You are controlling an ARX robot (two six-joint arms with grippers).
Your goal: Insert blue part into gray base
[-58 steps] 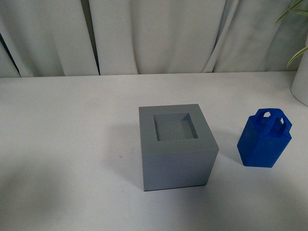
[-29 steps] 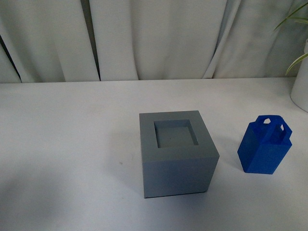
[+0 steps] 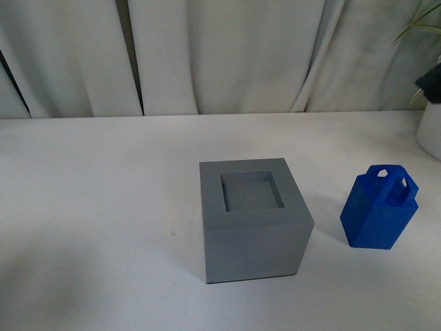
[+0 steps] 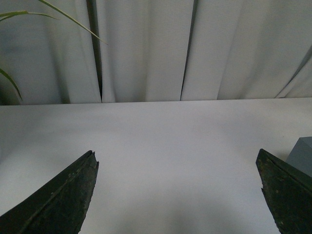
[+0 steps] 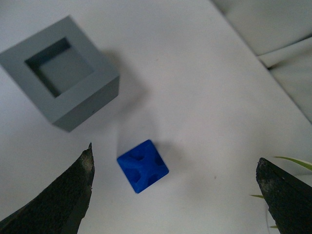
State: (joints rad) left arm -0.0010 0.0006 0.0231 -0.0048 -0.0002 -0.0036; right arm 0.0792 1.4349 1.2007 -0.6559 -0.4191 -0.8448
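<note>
The left gripper [image 4: 175, 153] points roughly level, its dark wedge-shaped fingers [image 4: 68, 195] spread wide apart. The right gripper [image 5: 175, 155] aims steeply downward, its jaws equally wide.

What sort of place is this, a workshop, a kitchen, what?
Probably a lab or demo tabletop: a plain white table, a white curtain as backdrop, and two plastic test pieces, the gray base and the blue part.

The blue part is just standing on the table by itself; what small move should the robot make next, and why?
Probably lower the right gripper straight down over the blue part. Its jaws are wide open, holding nothing, and the part stands upright between them, a little off centre, apart from the gray base, whose recess is empty.
</note>
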